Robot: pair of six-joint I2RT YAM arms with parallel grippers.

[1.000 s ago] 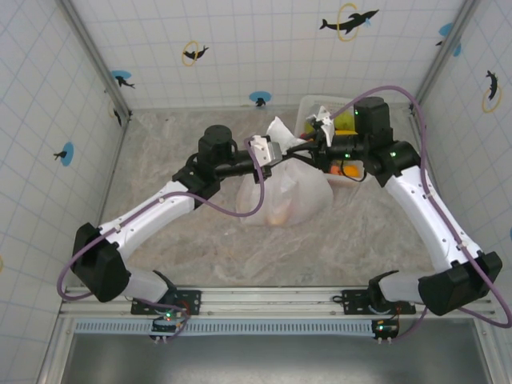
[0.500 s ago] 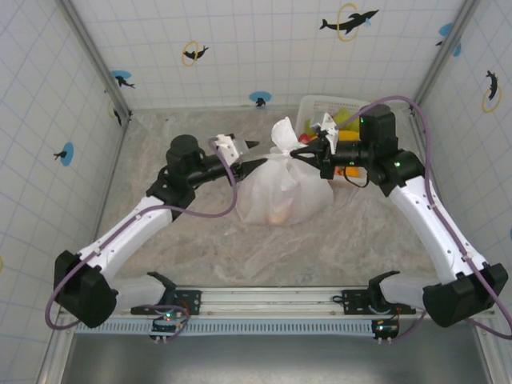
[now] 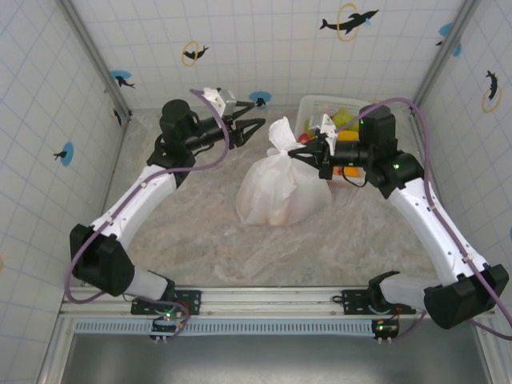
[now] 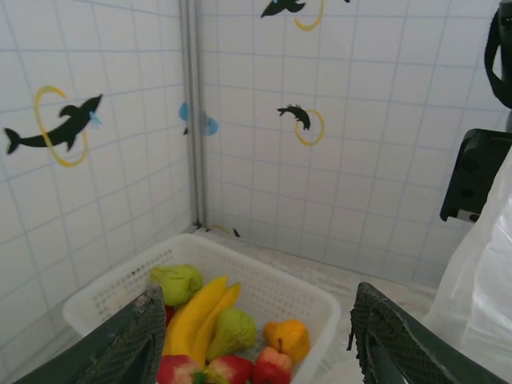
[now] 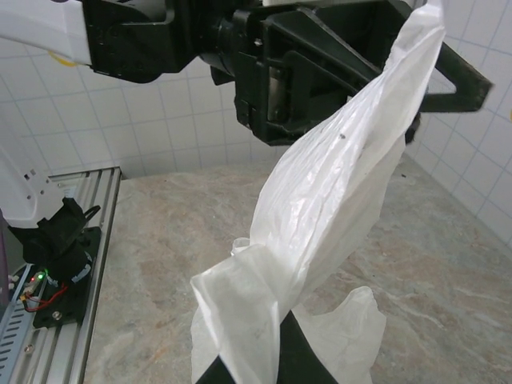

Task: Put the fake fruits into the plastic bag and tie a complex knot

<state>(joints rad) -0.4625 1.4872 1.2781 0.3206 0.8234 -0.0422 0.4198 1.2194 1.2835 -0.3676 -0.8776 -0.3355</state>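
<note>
Knotting looks to be the step in hand. The plastic bag [image 3: 282, 190] sits bulging in the middle of the worktop [image 3: 184, 232] with its neck gathered into a white tuft on top, and a warm orange tint low in its side suggests fruit inside. The right claw [image 3: 307, 152] is closed on a twisted strip of the bag's handle [image 5: 336, 184], which rises from between its fingers [image 5: 302, 362] and slants upward in the right wrist view. Held that way, the strip is clear of the bag's body and within reach for the other arm to work around it. The left claw [image 3: 250, 126] hangs above the worktop near the back wall, to the left of the bag and apart from it. Its jaws are spread wide with nothing between them, so only one arm controls the plastic. Its wrist camera looks across to the white lattice basket [image 4: 120, 282] in the back right corner, where several fake fruits [image 4: 232, 332] lie: a yellow banana [image 4: 200, 308], green pears, an orange one and some red ones. By that count the filling seems only partial, though the gathered neck points to tying. The thin film could slip or tear under a hard pull, so the left claw's next grasp probably wants a spot close to the neck.
</note>
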